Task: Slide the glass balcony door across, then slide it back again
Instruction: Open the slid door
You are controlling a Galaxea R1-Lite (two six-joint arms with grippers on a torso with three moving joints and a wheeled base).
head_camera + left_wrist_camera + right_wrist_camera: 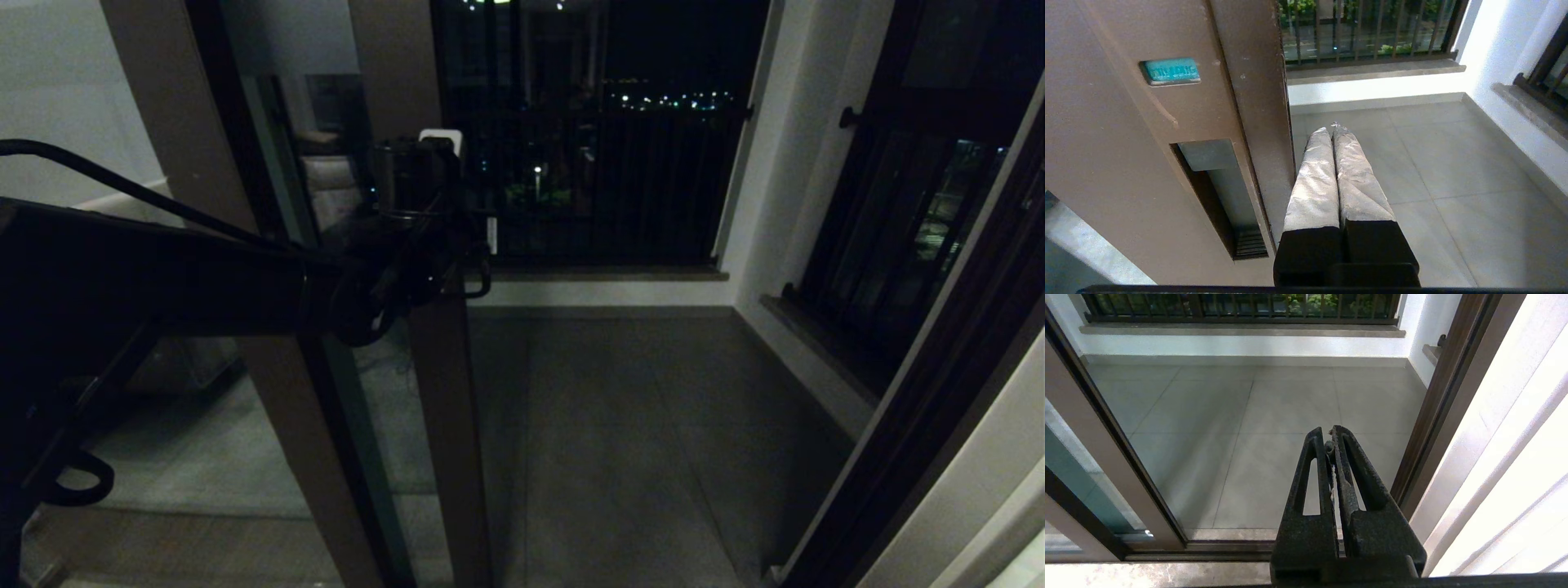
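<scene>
At the door's free edge, L gripper (1333, 132) sits w/ foil-wrapped fingers (1314, 179) pressed together, holding nothing, just beside the stile's right face and pointing out toward the balcony floor (1453, 171). Contact w/ the stile can't be confirmed from wrist view. Head view puts the L arm reaching in from the left at about mid-height of the frame.

Glass balcony door (441, 408) stands left of centre, dark brown stile running top to bottom, glass pane to its left; opening to the right is clear through to the far railing (604, 188). Recessed handle slot (1220, 196) is cut into the stile face, left of the fingers; small teal label (1171, 70) above it.

Handling, my read: tall framed glass = heavy, rigid, rides a track, so needs steady sideways push, no jerks. Glass is fragile + slick, so don't press on it. Best purchase: closed fingers flat vs the stile edge to shove left, or tips hooked into the slot to pull right. Painted metal looks smooth, so fingers may slip.

R gripper (1329, 435) parked low near the threshold, tips together, empty.
</scene>
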